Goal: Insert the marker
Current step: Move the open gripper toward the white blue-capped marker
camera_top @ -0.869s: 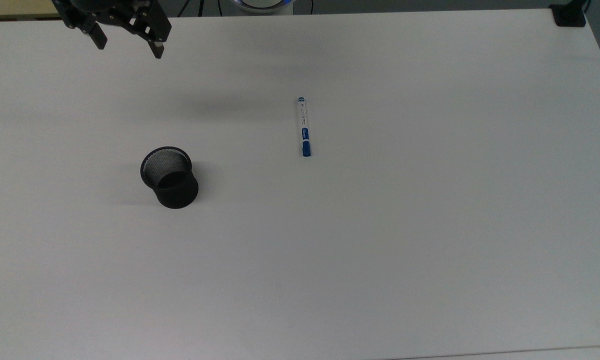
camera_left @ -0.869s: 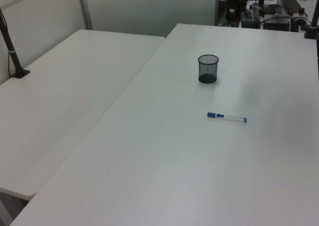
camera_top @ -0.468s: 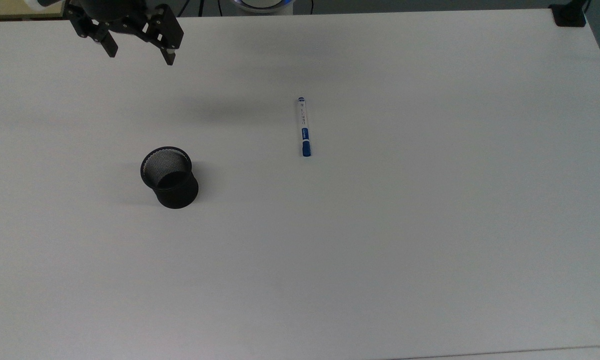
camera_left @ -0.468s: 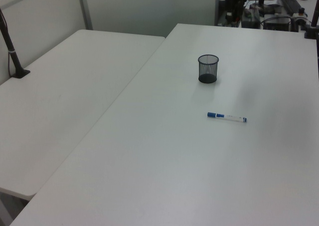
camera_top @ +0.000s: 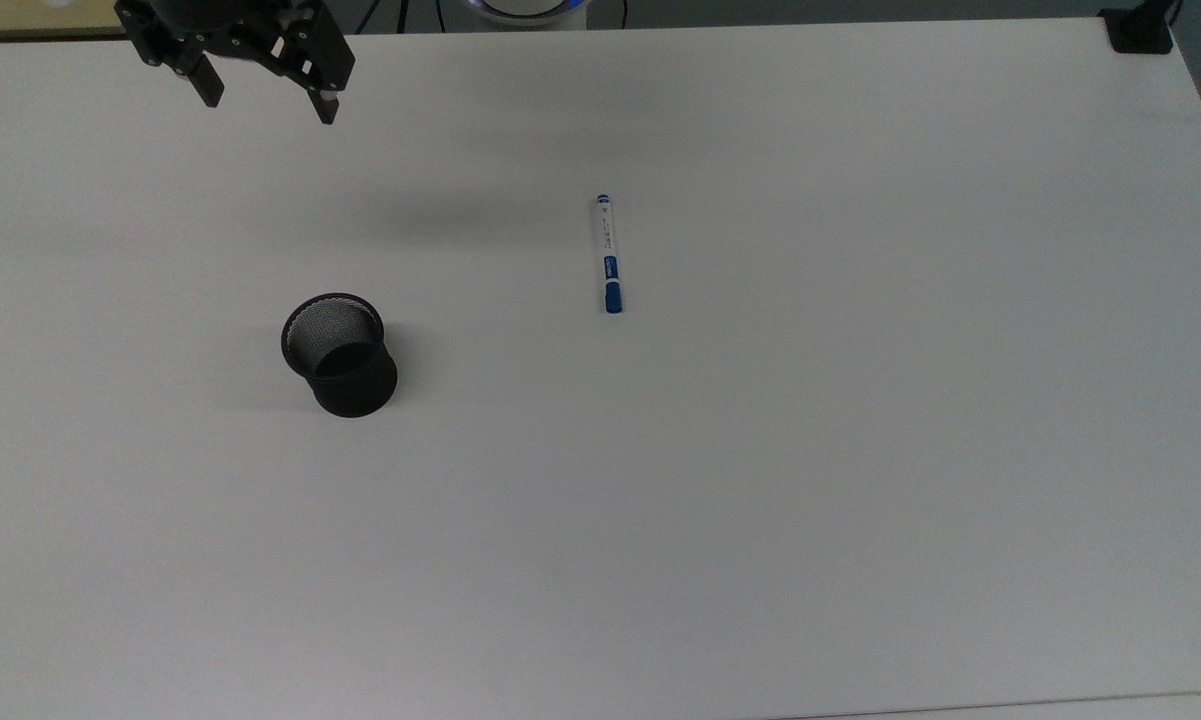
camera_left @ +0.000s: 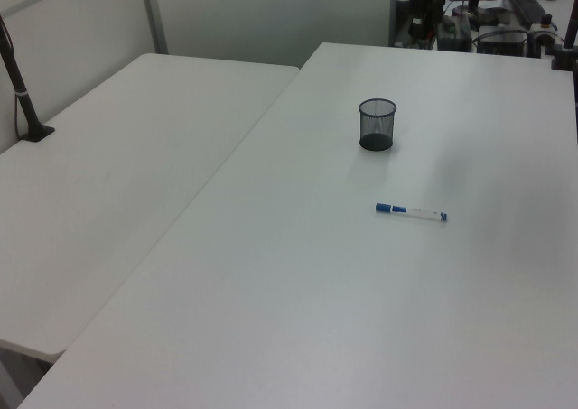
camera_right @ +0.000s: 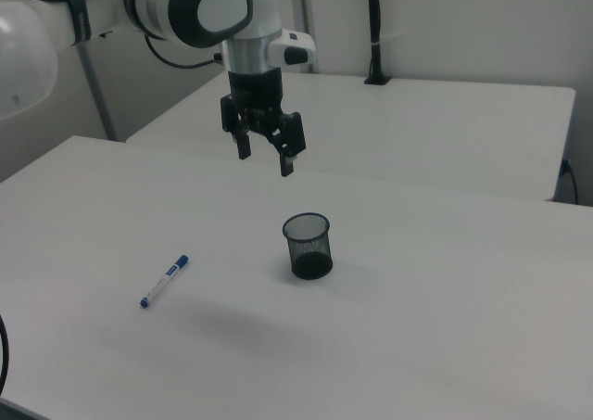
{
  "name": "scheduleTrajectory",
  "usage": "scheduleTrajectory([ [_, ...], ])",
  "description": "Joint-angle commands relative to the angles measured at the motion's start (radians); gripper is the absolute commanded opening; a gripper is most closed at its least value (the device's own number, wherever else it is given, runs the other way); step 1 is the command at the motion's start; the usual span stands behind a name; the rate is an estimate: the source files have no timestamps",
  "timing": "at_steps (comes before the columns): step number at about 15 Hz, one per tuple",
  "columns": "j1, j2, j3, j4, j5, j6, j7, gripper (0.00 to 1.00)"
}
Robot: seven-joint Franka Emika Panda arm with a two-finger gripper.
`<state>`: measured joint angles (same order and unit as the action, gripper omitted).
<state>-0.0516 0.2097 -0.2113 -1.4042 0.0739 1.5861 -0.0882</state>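
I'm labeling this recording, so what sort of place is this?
Probably a robotics lab or test workspace: a robot arm with its tool hanging open over plain white tables, a mesh cup and a marker laid out, and equipment clutter behind.

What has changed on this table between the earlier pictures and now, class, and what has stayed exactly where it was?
Only the gripper moved. In the top view it first slid a little towards the top view's right and lower in the picture, then drifted back up and slightly left. Its fingers are spread and hold nothing, as before. The marker lies flat on the table in the same spot, and the black mesh cup stands upright and unmoved.
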Motion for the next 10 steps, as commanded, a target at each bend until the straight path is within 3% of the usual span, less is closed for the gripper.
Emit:
scheduleTrajectory([
  [1, 0.013, -0.013, 0.007, -0.030, 0.020, 0.031, 0.015, 1.00],
  [6, 0.019, -0.013, 0.012, -0.039, 0.027, -0.001, -0.016, 1.00],
  [10, 0.018, -0.003, 0.012, -0.033, 0.010, -0.032, -0.119, 1.00],
])
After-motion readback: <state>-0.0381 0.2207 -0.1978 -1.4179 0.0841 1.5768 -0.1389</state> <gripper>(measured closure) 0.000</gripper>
